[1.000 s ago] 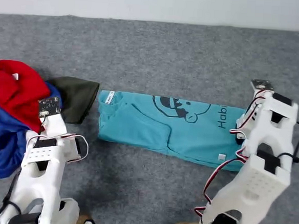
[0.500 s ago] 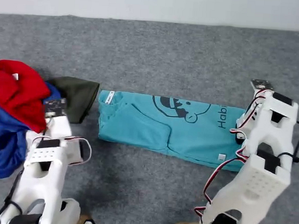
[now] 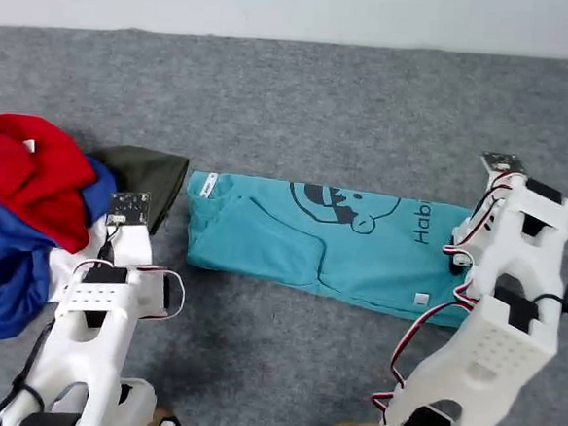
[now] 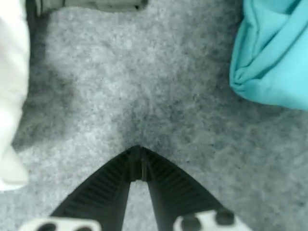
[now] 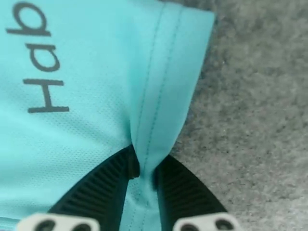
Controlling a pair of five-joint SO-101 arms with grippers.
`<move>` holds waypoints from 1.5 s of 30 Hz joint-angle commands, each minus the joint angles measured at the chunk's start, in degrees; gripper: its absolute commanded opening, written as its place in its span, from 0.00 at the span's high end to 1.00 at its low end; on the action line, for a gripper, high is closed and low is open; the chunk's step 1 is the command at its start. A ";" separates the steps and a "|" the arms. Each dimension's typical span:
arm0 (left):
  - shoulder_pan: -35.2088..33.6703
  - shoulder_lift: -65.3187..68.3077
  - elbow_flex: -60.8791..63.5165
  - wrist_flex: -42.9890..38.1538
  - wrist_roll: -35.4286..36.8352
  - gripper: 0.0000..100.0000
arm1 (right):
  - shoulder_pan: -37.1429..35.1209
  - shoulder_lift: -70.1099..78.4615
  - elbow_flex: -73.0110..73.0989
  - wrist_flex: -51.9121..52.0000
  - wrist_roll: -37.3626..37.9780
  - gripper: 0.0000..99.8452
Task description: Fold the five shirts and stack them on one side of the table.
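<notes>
A teal shirt (image 3: 331,241) lies folded lengthwise across the middle of the grey table. My right gripper (image 5: 142,168) is shut on its hem at the right end (image 3: 454,256), and the fabric puckers between the fingers. My left gripper (image 4: 137,161) is shut with nothing in it, low over bare carpet just left of the teal shirt's corner (image 4: 269,62). In the high view the left gripper (image 3: 132,224) sits between the pile and the teal shirt. A pile at the left holds a red shirt (image 3: 29,171), a blue shirt (image 3: 2,271), a dark olive shirt (image 3: 145,184) and a white shirt (image 3: 63,268).
The grey carpet (image 3: 302,97) stretches open behind the teal shirt up to the wall. White cloth (image 4: 12,91) lies beside the left gripper. Both arm bases stand at the table's front edge.
The left arm has swung to the right, away from the pile and toward the teal shirt's left end. The right arm has shifted slightly right, still holding the hem.
</notes>
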 commanded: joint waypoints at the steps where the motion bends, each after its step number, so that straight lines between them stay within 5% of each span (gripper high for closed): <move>1: 0.70 -0.09 0.66 1.67 -0.70 0.98 | 2.51 0.31 -0.44 0.22 2.90 0.99; 21: 0.70 -0.09 0.66 1.67 -0.70 0.98 | 11.65 -7.43 -1.23 3.56 14.59 0.99; 28: 0.70 -0.09 0.66 1.67 -0.70 0.98 | 17.54 -2.77 -12.57 4.79 19.78 0.99; 45: 0.70 -0.09 0.66 1.67 -0.70 0.98 | 14.11 3.03 -32.26 29.67 21.45 0.99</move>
